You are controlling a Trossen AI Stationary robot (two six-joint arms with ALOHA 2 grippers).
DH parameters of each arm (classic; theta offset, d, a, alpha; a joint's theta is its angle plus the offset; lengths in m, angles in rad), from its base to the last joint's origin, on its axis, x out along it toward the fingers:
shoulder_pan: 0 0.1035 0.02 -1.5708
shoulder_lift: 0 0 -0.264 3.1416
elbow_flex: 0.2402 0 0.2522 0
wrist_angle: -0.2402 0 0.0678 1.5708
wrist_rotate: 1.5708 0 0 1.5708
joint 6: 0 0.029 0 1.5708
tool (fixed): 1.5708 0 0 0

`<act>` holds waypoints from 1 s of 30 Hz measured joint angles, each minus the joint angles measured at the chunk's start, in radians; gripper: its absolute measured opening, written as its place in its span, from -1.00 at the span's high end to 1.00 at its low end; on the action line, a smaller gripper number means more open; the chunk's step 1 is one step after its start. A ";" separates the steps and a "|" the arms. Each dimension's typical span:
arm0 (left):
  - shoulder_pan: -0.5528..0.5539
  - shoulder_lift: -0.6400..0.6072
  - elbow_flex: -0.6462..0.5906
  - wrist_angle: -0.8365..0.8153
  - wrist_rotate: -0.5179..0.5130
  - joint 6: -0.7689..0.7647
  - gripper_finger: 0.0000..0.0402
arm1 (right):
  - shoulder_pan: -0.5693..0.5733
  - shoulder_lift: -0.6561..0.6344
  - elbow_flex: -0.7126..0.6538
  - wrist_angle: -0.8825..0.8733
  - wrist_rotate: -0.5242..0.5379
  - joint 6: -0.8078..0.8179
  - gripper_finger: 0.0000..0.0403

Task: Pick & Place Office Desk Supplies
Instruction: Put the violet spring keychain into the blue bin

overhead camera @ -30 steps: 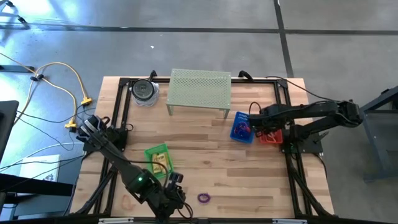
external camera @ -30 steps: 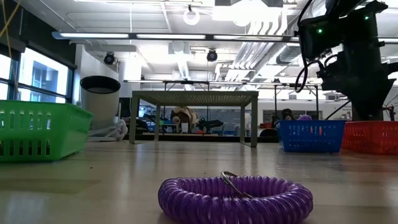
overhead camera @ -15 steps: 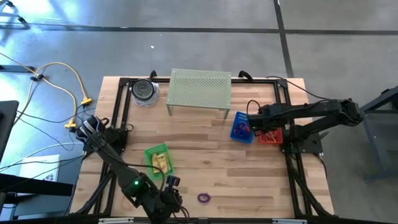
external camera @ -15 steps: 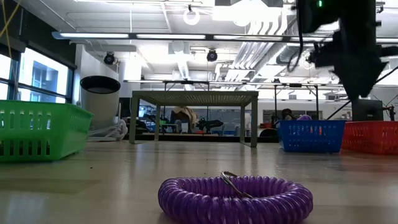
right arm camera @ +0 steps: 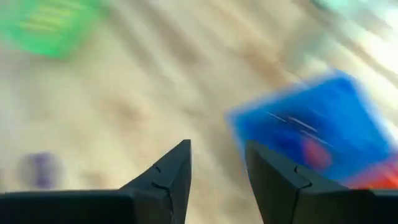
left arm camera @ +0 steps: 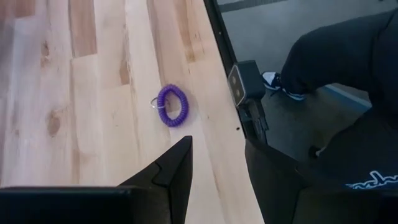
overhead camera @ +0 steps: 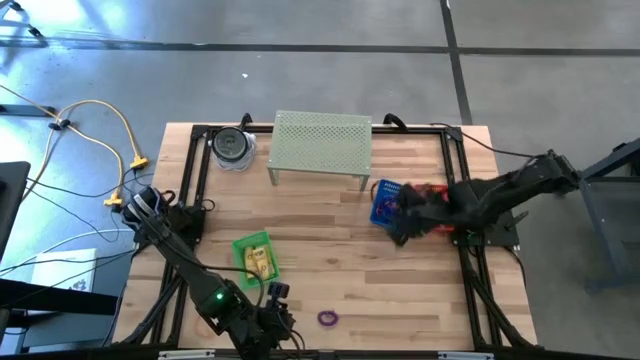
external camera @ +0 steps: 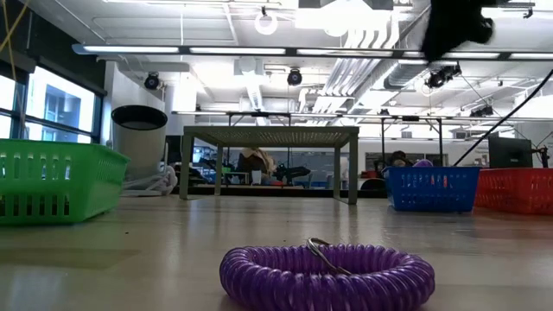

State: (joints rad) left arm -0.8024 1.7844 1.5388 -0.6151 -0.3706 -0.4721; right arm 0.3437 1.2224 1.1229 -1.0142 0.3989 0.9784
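Note:
A purple coiled loop (overhead camera: 328, 318) lies flat on the wood near the table's front edge, large in the low view (external camera: 327, 275) and also in the left wrist view (left arm camera: 172, 106). My left gripper (overhead camera: 276, 312) hovers just left of it, open and empty (left arm camera: 217, 165). My right gripper (overhead camera: 400, 232) hangs open and empty (right arm camera: 217, 165) above the table, on the near side of the blue basket (overhead camera: 388, 203), which holds coloured loops. A green basket (overhead camera: 255, 255) holds yellow packets.
A pale-green perforated shelf (overhead camera: 322, 140) stands at the back, with a round dark container (overhead camera: 232, 147) to its left. A red basket (overhead camera: 436, 218) sits right of the blue one, partly under my right arm. A person's legs (left arm camera: 348, 93) stand beyond the front edge.
My right gripper has risen from over the blue and red baskets and swung toward the table's near edge, turning as it went; in the low view it has climbed almost out of the top. The purple loop has stayed put.

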 joint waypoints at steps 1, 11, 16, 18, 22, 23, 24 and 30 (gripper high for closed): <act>0.000 0.000 -0.014 0.019 0.000 0.000 0.30 | 0.034 0.001 0.000 0.083 0.003 -0.037 0.31; -0.023 0.001 -0.054 0.125 0.010 -0.027 0.30 | 0.321 0.181 0.000 0.793 -0.008 -0.705 0.23; -0.053 0.001 -0.054 0.137 0.004 -0.065 0.30 | 0.331 0.336 0.000 1.032 -0.007 -0.850 0.11; -0.067 0.001 -0.058 0.156 0.001 -0.076 0.30 | 0.318 0.389 0.007 1.084 -0.010 -0.847 0.02; -0.091 0.001 -0.071 0.199 -0.001 -0.079 0.30 | 0.291 0.480 0.051 1.031 -0.018 -0.846 -0.18; -0.097 0.001 -0.071 0.198 0.000 -0.079 0.30 | 0.285 0.499 0.061 1.022 -0.036 -0.845 -0.22; -0.102 0.001 -0.071 0.198 -0.001 -0.079 0.30 | 0.281 0.519 0.066 1.019 -0.058 -0.850 -0.26; -0.127 0.001 -0.071 0.198 -0.001 -0.082 0.30 | 0.277 0.624 0.082 1.026 -0.097 -0.851 -0.33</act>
State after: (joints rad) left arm -0.9292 1.7851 1.4677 -0.4173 -0.3716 -0.5541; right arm 0.6205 1.8464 1.2053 0.0114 0.3022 0.1272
